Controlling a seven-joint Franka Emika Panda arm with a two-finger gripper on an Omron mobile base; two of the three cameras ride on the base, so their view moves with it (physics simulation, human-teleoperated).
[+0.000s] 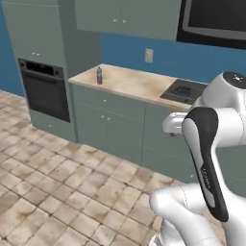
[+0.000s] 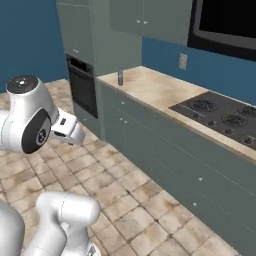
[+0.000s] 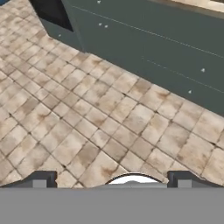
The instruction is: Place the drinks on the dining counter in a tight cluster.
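The pincer (image 3: 112, 180) points down at a tiled floor (image 3: 87, 122) of beige and brown squares, its two dark fingertips (image 3: 41, 179) standing far apart at the bottom with nothing between them. Across the top run grey-green cabinet fronts (image 3: 144, 48) with small pale knobs. A dark oven front (image 3: 54, 15) sits at the upper left. A strip of beige tabletop (image 3: 205, 3) shows at the upper right edge.

The bench (image 1: 129, 84) has a beige top that looks like stone with brown stains, smooth and matt. The cabinet fronts (image 1: 110, 122) below are flat grey-green with a matt painted look and small pale knobs. The floor (image 1: 53, 192) is made of beige tiles, worn and blotchy. The oven (image 1: 45, 91) has a dark, slightly glossy front. The cooktop (image 2: 220, 117) is black. The small bottle (image 1: 99, 75) looks greyish and dull.
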